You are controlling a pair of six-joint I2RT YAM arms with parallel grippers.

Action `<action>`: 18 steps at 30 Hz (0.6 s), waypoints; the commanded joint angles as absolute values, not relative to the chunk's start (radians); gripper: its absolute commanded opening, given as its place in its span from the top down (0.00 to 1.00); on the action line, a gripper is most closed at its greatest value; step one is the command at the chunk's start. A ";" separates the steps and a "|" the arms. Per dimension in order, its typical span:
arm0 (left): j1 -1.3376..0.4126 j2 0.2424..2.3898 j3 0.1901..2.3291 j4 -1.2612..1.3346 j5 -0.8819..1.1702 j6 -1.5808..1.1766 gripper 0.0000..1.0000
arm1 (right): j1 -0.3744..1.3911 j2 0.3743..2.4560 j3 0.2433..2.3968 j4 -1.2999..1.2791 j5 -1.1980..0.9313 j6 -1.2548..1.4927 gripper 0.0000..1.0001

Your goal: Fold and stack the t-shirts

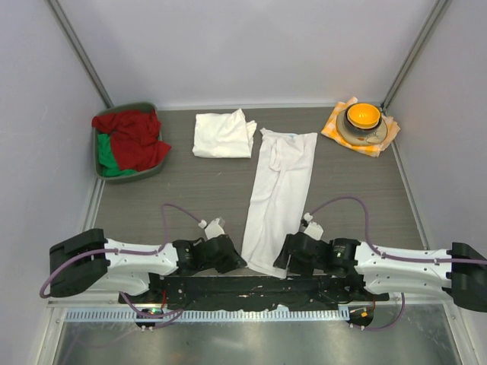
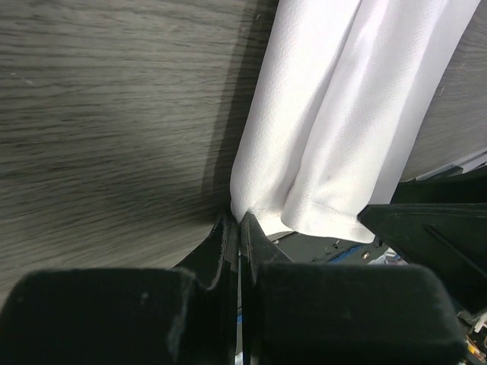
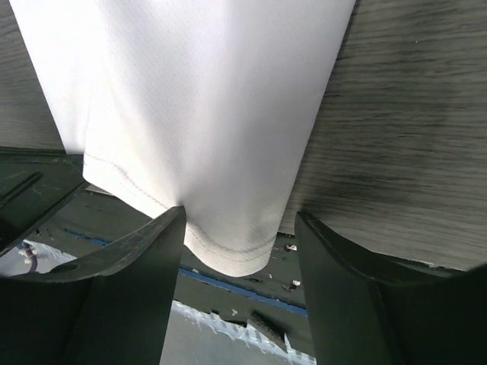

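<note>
Left tool (image 2: 237,222) clamped, t-shirt (image 2: 342,114) hem corner pinched

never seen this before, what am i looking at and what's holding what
Two robot arms sit at a grey wood-grain table. The wide picture looks down from above; the others come from a camera on each wrist. On the table: a long half-folded white t-shirt, a folded white t-shirt farther back, a green bin of red and green cloths, an orange bowl on a checked cloth. The left gripper pinches the long shirt's hem corner; the right gripper stands open around the other.
</note>
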State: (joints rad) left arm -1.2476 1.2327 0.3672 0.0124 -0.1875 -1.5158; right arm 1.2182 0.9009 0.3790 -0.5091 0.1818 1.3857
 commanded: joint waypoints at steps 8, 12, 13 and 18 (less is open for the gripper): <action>-1.272 1.189 0.359 -0.084 -0.242 -1.511 1.00 | 1.235 0.787 0.316 -0.626 0.230 1.459 0.53; -1.290 1.197 0.374 -0.080 -0.250 -1.506 1.00 | 1.235 0.788 0.279 -0.585 0.230 1.485 0.54; -1.293 1.197 0.376 -0.071 -0.250 -1.506 1.00 | 1.236 0.802 0.276 -0.566 0.229 1.483 0.54; -1.302 1.204 0.387 -0.069 -0.253 -1.505 1.00 | 1.236 0.908 0.311 -0.476 0.230 1.462 0.54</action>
